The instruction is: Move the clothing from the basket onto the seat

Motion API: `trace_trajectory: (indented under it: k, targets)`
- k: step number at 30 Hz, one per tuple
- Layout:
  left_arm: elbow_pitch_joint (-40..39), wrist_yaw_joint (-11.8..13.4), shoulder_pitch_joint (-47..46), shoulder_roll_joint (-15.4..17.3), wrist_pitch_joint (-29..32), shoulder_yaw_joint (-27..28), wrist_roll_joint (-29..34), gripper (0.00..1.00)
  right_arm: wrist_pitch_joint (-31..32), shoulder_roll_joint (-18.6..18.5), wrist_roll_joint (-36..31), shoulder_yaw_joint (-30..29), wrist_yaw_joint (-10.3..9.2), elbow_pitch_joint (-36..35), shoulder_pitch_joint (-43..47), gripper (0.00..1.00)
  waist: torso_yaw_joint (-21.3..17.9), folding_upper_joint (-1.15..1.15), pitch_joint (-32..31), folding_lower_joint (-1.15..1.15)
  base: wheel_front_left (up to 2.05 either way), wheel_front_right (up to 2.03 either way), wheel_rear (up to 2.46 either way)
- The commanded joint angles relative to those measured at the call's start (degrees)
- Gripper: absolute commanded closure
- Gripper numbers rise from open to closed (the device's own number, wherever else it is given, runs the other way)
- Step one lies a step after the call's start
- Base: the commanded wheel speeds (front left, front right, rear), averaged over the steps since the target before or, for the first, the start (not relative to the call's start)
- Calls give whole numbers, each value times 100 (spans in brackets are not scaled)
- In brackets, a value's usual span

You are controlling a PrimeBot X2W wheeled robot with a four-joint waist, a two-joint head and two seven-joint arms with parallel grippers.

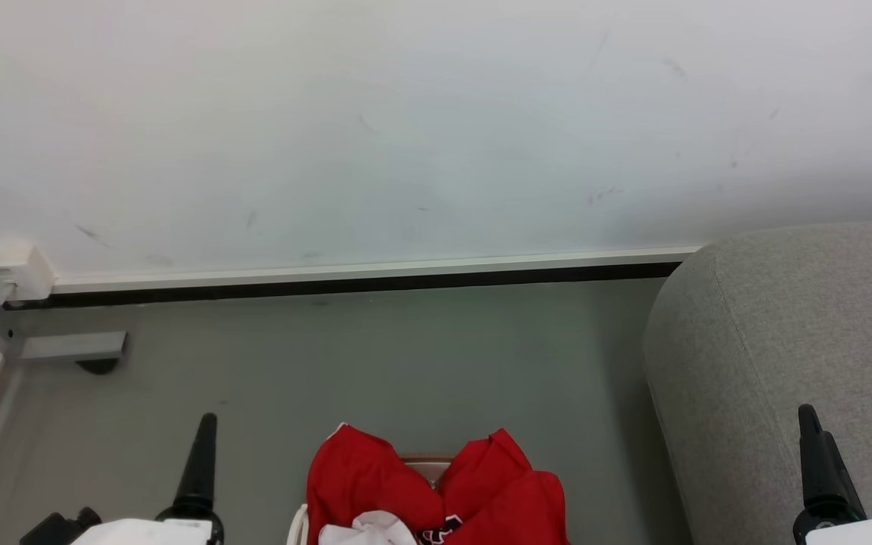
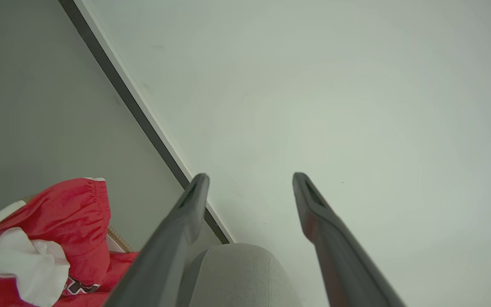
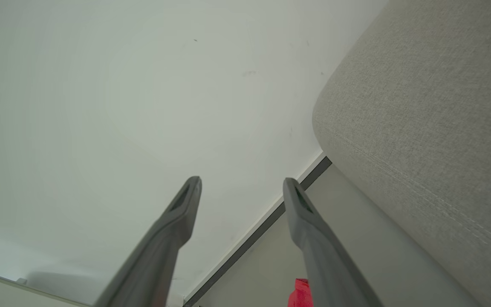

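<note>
The red clothing [image 1: 436,492] lies heaped in the basket [image 1: 425,459] at the bottom centre of the head view, hiding most of it; a bit of brown rim and a white edge show. The grey seat [image 1: 784,341] rises at the right. My left gripper [image 2: 249,179] stands open and empty, raised to the left of the basket, with the clothing [image 2: 70,204] to its right. My right gripper [image 3: 242,182] is open and empty too, beside the seat [image 3: 420,106]. In the head view one dark left finger [image 1: 201,462] and one right finger [image 1: 818,462] point up.
A white piece of fabric [image 1: 375,527] sits on top of the red heap. Grey floor [image 1: 406,356] runs to a white wall with a dark baseboard [image 1: 360,284]. A white box [image 1: 12,271] and a grey bracket [image 1: 73,347] sit at the left corner.
</note>
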Motion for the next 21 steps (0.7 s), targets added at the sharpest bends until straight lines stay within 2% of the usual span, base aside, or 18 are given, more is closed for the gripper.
trace_trajectory:
  k: [1,21]
  targets:
    - [-112,12,-19,39,-58,-1,243,0,-64,-68,-288,15,-3,-117,-37,0,-3,0,2,0,0,0,0]
    - [-361,54,120,49,-459,-59,2524,0,-464,-343,-2588,350,-6,18,-91,0,-32,0,-5,0,0,0,0]
